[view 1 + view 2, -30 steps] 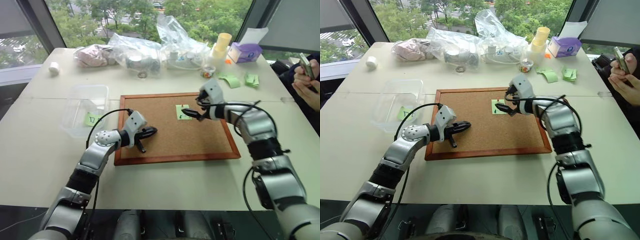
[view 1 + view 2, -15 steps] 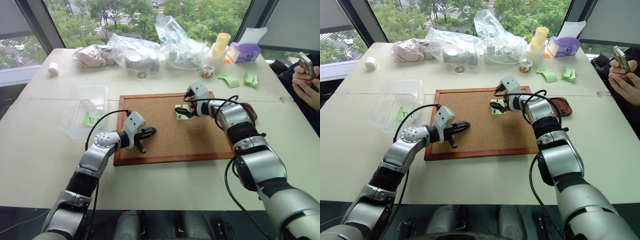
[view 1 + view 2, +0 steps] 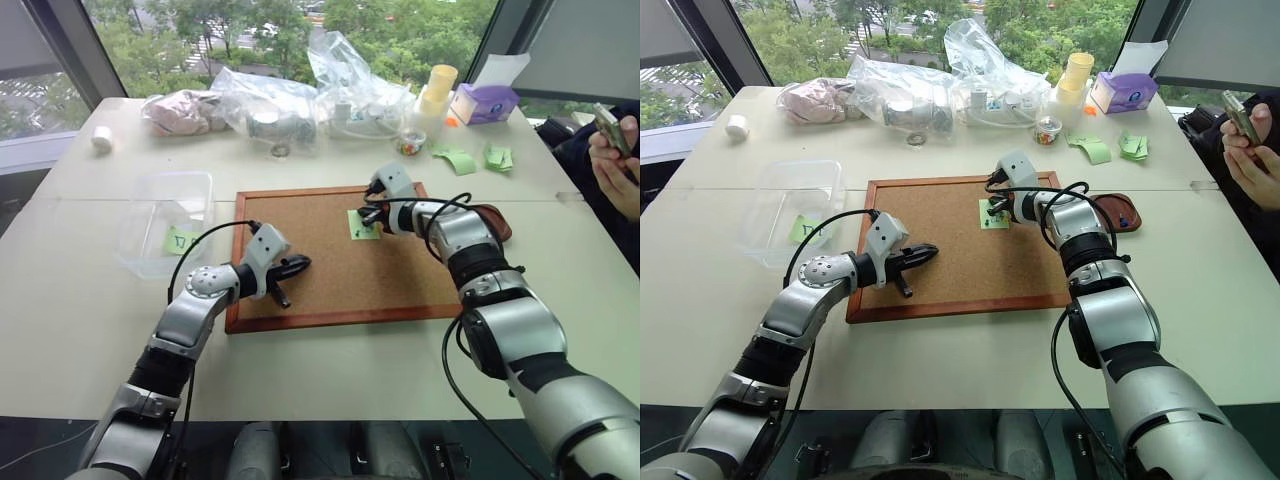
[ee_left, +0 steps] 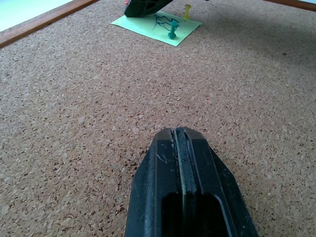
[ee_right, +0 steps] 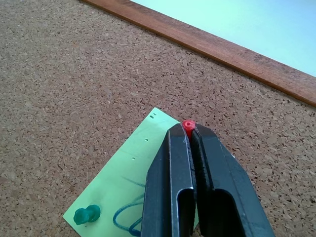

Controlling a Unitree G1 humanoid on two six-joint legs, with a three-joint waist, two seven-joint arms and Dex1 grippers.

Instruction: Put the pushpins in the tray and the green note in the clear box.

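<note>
The right fingers (image 5: pixel 190 136) are pinched onto a red pin (image 5: pixel 187 125) standing in one corner of the green note (image 5: pixel 123 190) on the corkboard (image 3: pixel 330 255). So the step in hand looks like pulling the pins. The next move, as I judge it, is a pull straight out along the pin's shaft, then a carry to the tray (image 3: pixel 1118 213), which lies on the counter (image 3: pixel 80 300) just beside the board's right edge, partly behind the right arm. A slanted pull could bend the pin or lift the note with it.

A green pin (image 5: pixel 87 214) holds another corner of the note, and the left wrist view shows a yellow pin (image 4: pixel 187 9) at a third. Both have to come out before the note can go anywhere.

The left fingers (image 4: pixel 180 148) are pressed shut on nothing, low over the bare cork near the board's left end, well apart from the note.

The clear box (image 3: pixel 170 215) sits on the counter left of the board, with another green slip (image 3: pixel 183 240) already inside.

Nothing blocks the short way from pin to tray. Along the counter's far edge lie plastic bags (image 3: pixel 300 95), a stack of cups (image 3: pixel 440 88), a purple carton (image 3: pixel 485 103) and loose green strips (image 3: pixel 480 158), all clear of the work. A person's hands with a phone (image 3: pixel 612 135) show at the right edge.
</note>
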